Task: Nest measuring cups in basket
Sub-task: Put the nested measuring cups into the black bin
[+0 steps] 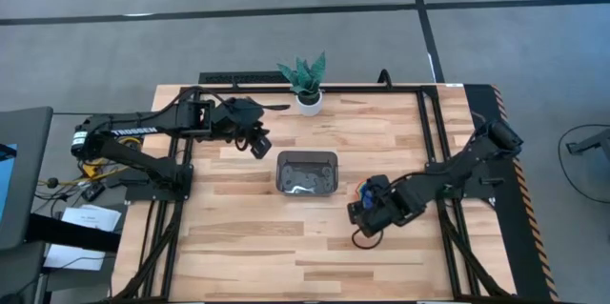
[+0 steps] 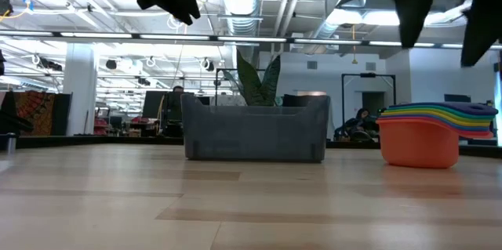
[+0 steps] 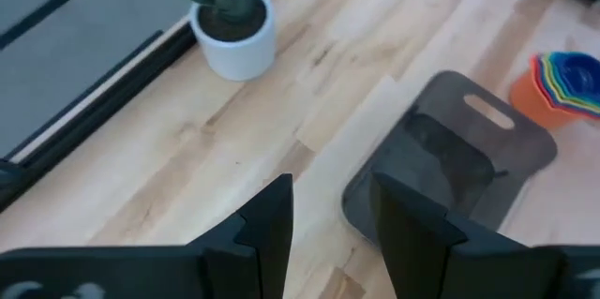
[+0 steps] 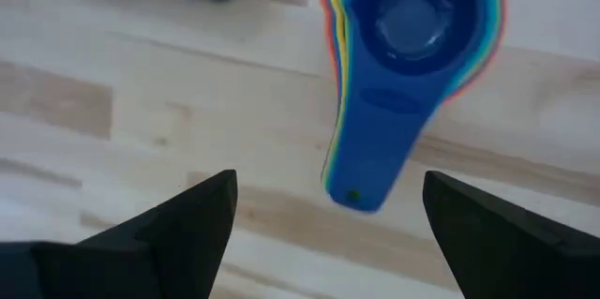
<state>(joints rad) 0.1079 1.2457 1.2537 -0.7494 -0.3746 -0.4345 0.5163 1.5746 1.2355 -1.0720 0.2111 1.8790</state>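
The measuring cups (image 4: 412,27) sit nested in one stack on the bench (image 1: 238,247), the orange one at the bottom and a blue one on top, with the handles fanned to one side; in the low view the stack (image 2: 427,134) stands apart from the basket, to its right. From above, the stack is mostly hidden under the right arm, at about 4 o'clock from the basket (image 1: 307,172), which rests near the middle of the bench with nothing of the cups inside it. The right pincer (image 4: 328,224) hangs just above the stack, its fingers spread wide and holding nothing, the blue handle showing between them. The left pincer (image 3: 328,233) is raised off the bench at about 10 o'clock from the basket, its fingers a little apart and empty. A potted plant (image 1: 306,82) in a white pot stands at 12 o'clock from the basket, close to the bench's far edge.
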